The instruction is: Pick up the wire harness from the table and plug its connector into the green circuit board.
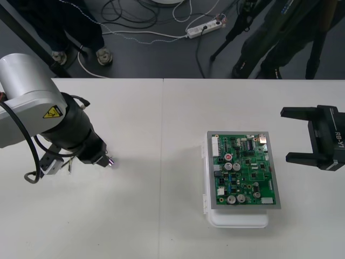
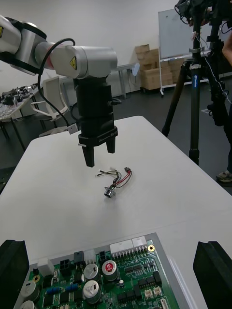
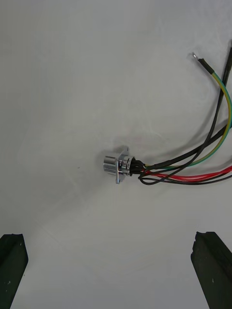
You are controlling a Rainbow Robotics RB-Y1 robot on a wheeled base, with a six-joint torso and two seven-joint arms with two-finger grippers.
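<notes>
The wire harness lies loose on the table, left of the green circuit board on its white base. Its round metal socket rests flat, with red, black and green wires trailing away from it. My left gripper hangs open just above the harness, its fingers wide apart on either side of the socket and touching nothing. In the front view the socket peeks out from under the left wrist. My right gripper stands open at the table's right side, beside the board.
The board sits close in front of the right gripper's fingers. Bare table lies between the harness and the board. Cables and a power strip lie on the dark floor beyond the far edge.
</notes>
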